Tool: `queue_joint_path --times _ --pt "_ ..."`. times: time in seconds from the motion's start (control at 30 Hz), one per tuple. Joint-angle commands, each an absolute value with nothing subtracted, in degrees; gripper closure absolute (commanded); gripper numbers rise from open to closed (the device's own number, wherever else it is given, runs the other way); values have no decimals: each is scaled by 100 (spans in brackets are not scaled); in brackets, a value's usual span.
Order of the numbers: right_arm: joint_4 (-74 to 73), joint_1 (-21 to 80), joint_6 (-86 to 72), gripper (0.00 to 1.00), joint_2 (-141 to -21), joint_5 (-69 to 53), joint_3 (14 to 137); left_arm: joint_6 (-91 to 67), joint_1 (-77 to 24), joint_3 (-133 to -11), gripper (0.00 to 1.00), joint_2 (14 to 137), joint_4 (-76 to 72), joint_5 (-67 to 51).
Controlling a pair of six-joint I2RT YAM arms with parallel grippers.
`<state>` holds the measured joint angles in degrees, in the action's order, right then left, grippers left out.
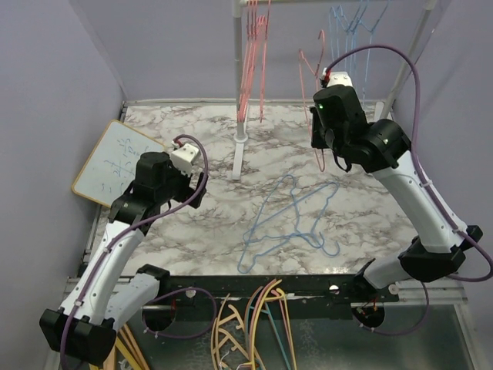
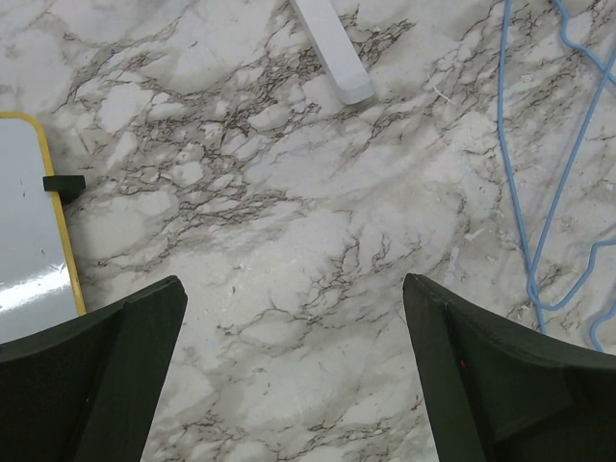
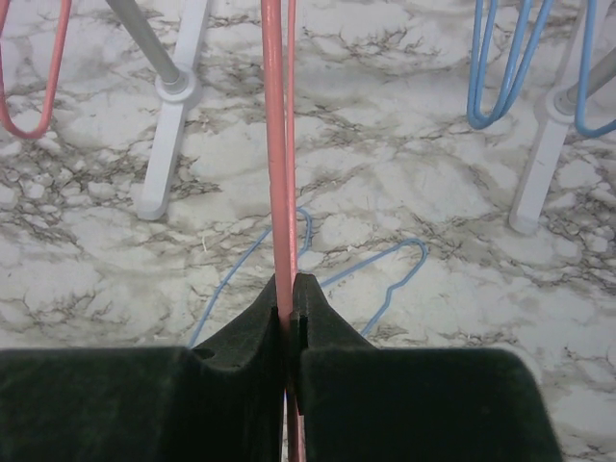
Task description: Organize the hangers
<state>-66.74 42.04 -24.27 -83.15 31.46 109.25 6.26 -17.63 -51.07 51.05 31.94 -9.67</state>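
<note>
My right gripper [image 1: 319, 137] is shut on a pinkish red wire hanger [image 1: 311, 68] and holds it upright in the air near the rack's rail. In the right wrist view the jaws [image 3: 292, 289] pinch its wire [image 3: 278, 144]. Several pink hangers [image 1: 251, 46] hang on the rail's left part and several light blue hangers [image 1: 353, 23] on its right part. Two or three blue hangers [image 1: 289, 220] lie tangled on the marble table; they also show in the left wrist view [image 2: 541, 192]. My left gripper [image 1: 137, 213] is open and empty over bare marble [image 2: 294, 284], left of the blue hangers.
The rack's white post and foot [image 1: 239, 146] stand mid-table, with a second leg at the right [image 3: 539, 164]. A yellow-framed whiteboard [image 1: 115, 160] lies at the table's left edge. Thicker yellow and orange hangers [image 1: 246, 324] sit below the front edge.
</note>
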Motion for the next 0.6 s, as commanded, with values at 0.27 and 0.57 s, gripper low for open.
queue_joint_path --times 0.27,0.57 --pt "-6723 4212 -1136 99 -10097 3829 13244 760 -996 -5310 1 4731 3681 -1587" --pt "-5950 3947 -709 99 -10134 3632 13445 776 -720 -5602 1 5080 3906 -1524"
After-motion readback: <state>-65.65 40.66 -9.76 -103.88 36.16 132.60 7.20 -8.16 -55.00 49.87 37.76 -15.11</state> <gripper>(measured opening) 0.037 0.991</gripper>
